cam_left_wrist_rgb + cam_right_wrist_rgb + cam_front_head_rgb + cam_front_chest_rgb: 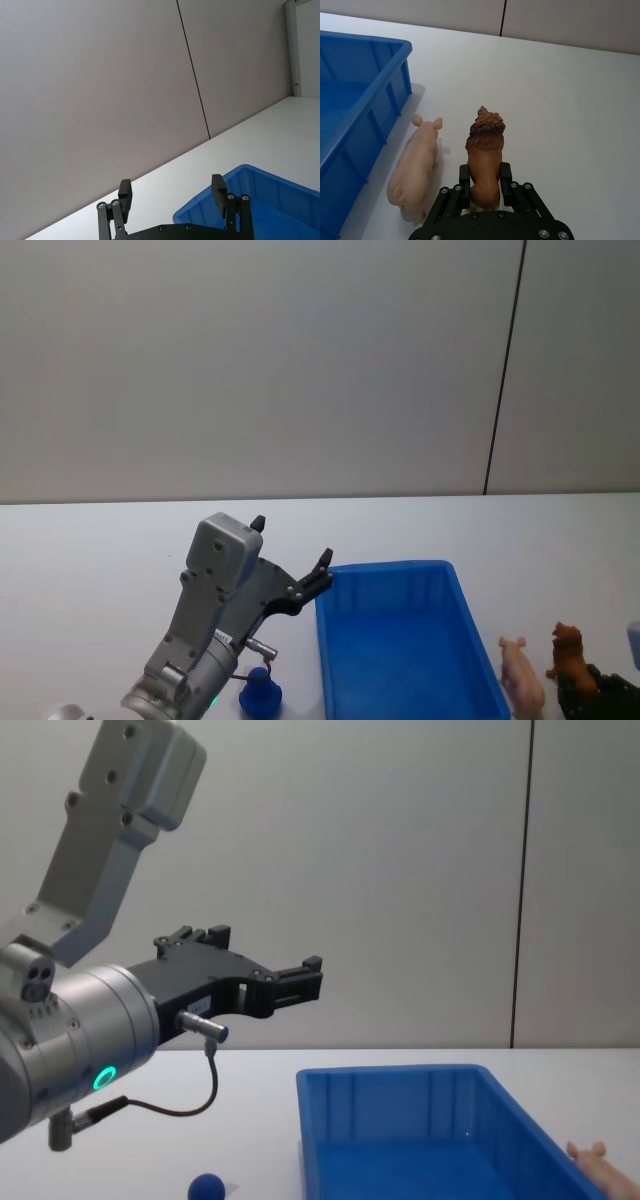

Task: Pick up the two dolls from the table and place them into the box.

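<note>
Between the fingers (464, 176) of the right gripper (485, 178), clamped on its flanks, the brown doll (485, 145) stands on the bench (560, 110) beside the pink doll (417, 165), outside the blue box (365, 107), while the left gripper (171, 186) hangs open left of it.

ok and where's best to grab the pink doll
Across the mid-body of the pink doll from above, a finger per flank: its trunk is long and narrow. It sits between the box wall and the brown doll clasped by the right gripper, so clearance looks tight. The left gripper hangs left of the box.
</note>
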